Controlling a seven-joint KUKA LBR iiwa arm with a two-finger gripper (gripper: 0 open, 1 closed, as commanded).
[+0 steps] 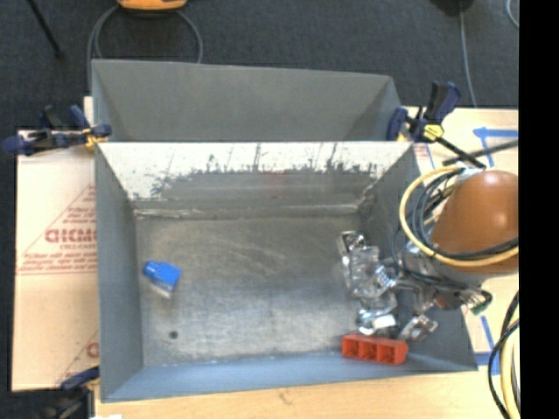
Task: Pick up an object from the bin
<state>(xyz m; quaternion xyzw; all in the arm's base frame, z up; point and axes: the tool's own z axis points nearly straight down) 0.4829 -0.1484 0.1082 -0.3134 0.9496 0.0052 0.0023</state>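
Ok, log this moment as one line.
gripper low at bin right end | red block beside it | blue piece far left

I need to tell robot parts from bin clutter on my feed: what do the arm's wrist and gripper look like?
The wrist carries a rounded orange-brown cover, ringed by looped black and pale yellowish cables. The gripper is a shiny silver metal assembly with dark fittings. Its finer details are hard to make out.

Long flat red block point(374, 349), three segments, lies lengthwise on bin floor point(262, 312) by the front wall, near the right corner. Small blue piece point(162, 274), pale end, lies tilted at floor's left, well apart.
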